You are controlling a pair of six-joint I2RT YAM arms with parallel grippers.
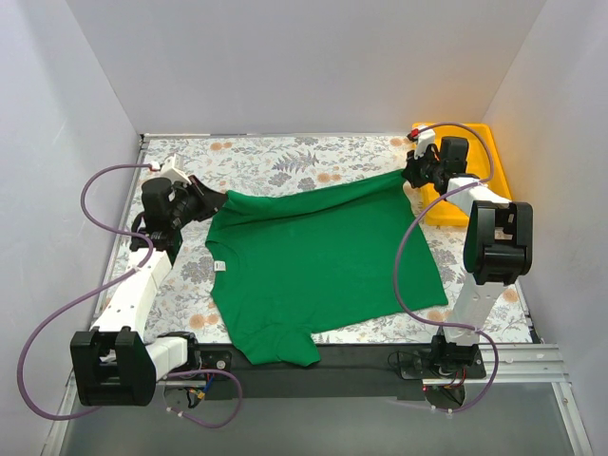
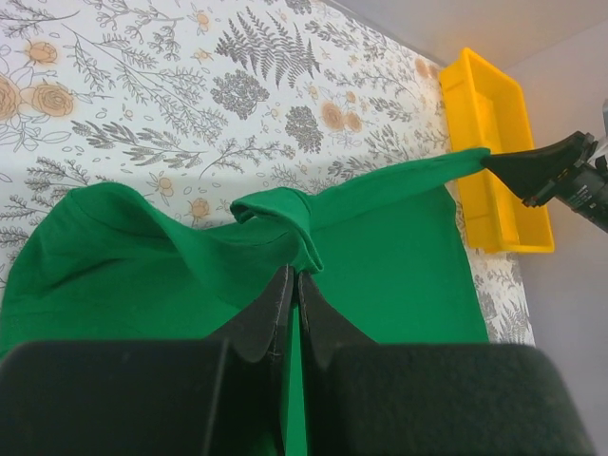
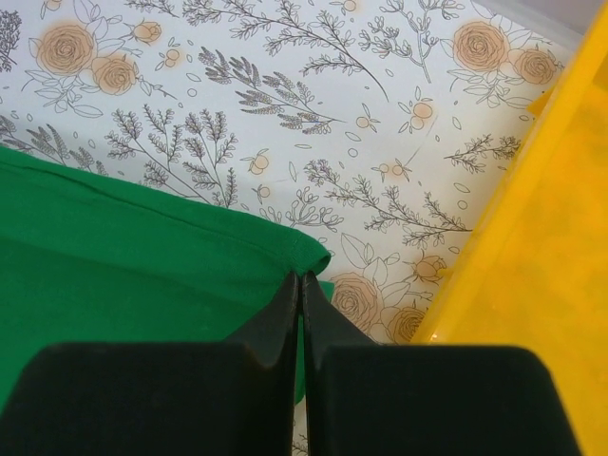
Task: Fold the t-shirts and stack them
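A yellow tray [image 1: 446,211] sits in the upper right of the top view, at the right edge of a flower-printed cloth [image 1: 285,160] that covers the table. The cloth shows grey ferns and orange roses on white. Plain white walls [image 1: 304,66] stand at the left, back and right. A black strip [image 1: 366,359] runs along the cloth's lower edge.

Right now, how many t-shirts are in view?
1. The green t-shirt lies spread mid-table, its far edge pinched by the left gripper and right gripper at either end. The right arm partly hides the yellow tray, but the wrist views show it empty.
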